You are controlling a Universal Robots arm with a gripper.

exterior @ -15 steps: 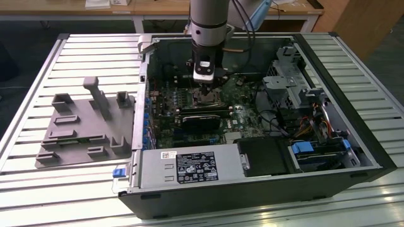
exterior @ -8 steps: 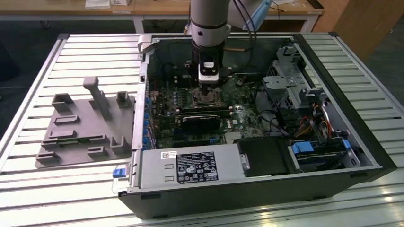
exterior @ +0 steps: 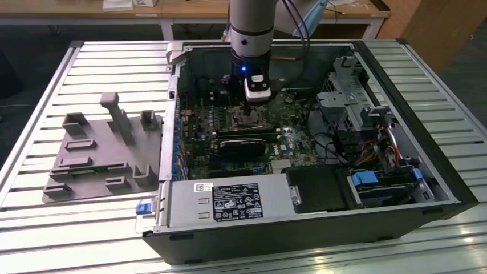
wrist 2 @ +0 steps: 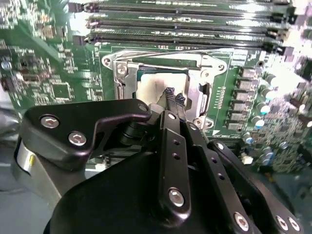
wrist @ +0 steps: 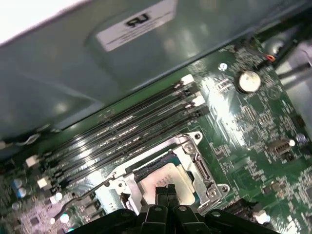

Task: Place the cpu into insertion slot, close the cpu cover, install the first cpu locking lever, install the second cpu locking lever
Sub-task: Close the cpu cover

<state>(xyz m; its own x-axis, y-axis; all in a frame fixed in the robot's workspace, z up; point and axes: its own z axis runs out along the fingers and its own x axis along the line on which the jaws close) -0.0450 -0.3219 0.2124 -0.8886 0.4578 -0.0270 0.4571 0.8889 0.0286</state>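
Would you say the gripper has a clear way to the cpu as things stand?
Probably yes: the gripper hangs right over the cpu, whose pale top lies bare, and nothing stands between them.

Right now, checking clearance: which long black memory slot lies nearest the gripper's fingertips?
The black slot beside the silvery square socket frame; the others lie beyond it from the gripper.
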